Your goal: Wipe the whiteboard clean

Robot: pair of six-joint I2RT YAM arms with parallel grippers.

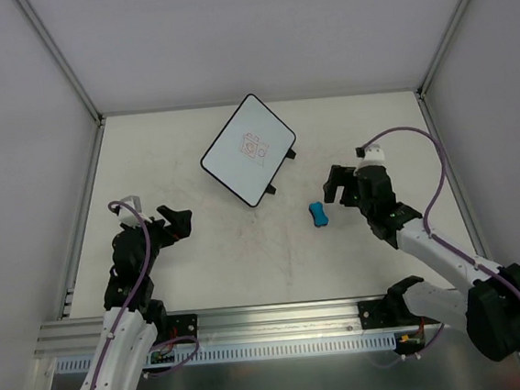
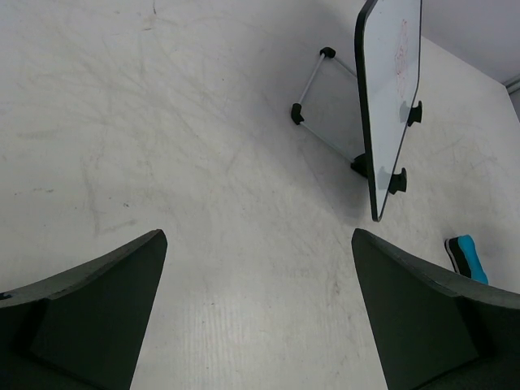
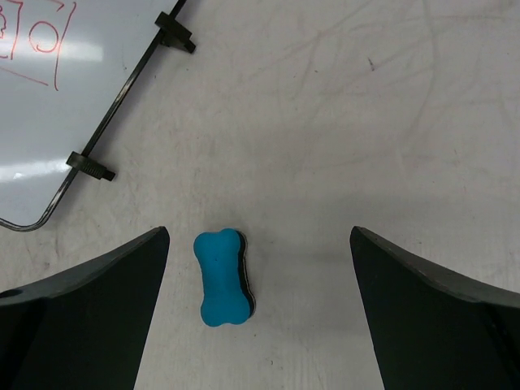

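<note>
The whiteboard (image 1: pixel 246 148) is propped on its wire stand at the table's back middle, with a small red scribble (image 1: pixel 255 147) on it. It also shows in the left wrist view (image 2: pixel 392 89) and at the top left of the right wrist view (image 3: pixel 49 106). The blue bone-shaped eraser (image 1: pixel 318 214) lies flat on the table to the board's right. My right gripper (image 1: pixel 336 188) is open and empty just above it; in the right wrist view the eraser (image 3: pixel 222 276) lies between the jaws, nearer the left one. My left gripper (image 1: pixel 178 223) is open and empty at the left.
The board's wire stand (image 2: pixel 321 101) sticks out behind it. Black tabs (image 3: pixel 91 166) jut from the board's rim. White walls with metal posts (image 1: pixel 63 62) enclose the table, and an aluminium rail (image 1: pixel 254 320) runs along its near edge.
</note>
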